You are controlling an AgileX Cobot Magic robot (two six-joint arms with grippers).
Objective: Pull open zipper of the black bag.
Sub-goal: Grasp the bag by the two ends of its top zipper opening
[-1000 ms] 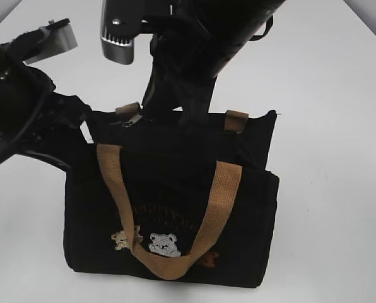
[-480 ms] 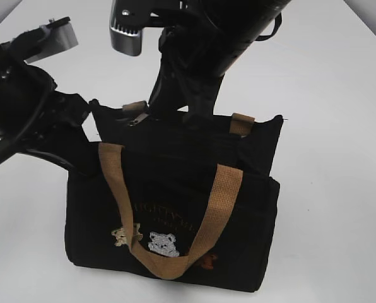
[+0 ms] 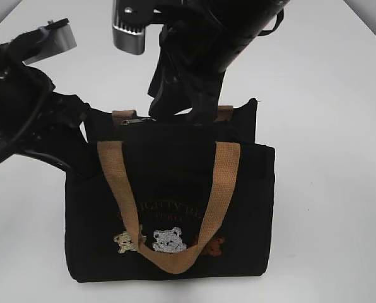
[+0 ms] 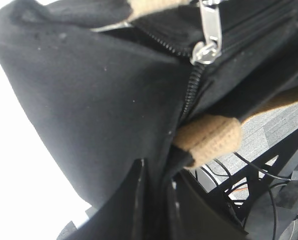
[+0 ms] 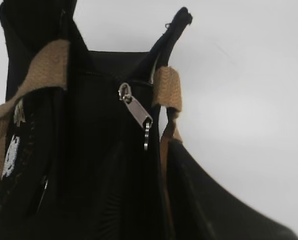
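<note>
The black bag (image 3: 169,189) stands upright on the white table, bear patches facing the camera. Its zipper pull (image 3: 132,120) lies at the top left end, beside a tan tab. In the left wrist view my left gripper (image 4: 156,200) is shut on the bag's (image 4: 89,90) end fabric, just below a tan tab (image 4: 209,137), with the silver pull (image 4: 208,30) above. My right gripper (image 3: 178,107) hovers over the bag's top. In the right wrist view it (image 5: 146,170) is open, and the pull (image 5: 136,111) hangs free ahead of its fingers.
Bare white table (image 3: 327,126) surrounds the bag on the right and in front. The right arm's silver housing (image 3: 128,31) hangs above the bag's back left. Cables and a dark frame (image 4: 259,190) show past the table edge in the left wrist view.
My right gripper has opened and let go of the zipper pull. The bag has settled back upright, its far edge swinging left. The left gripper keeps its hold.
</note>
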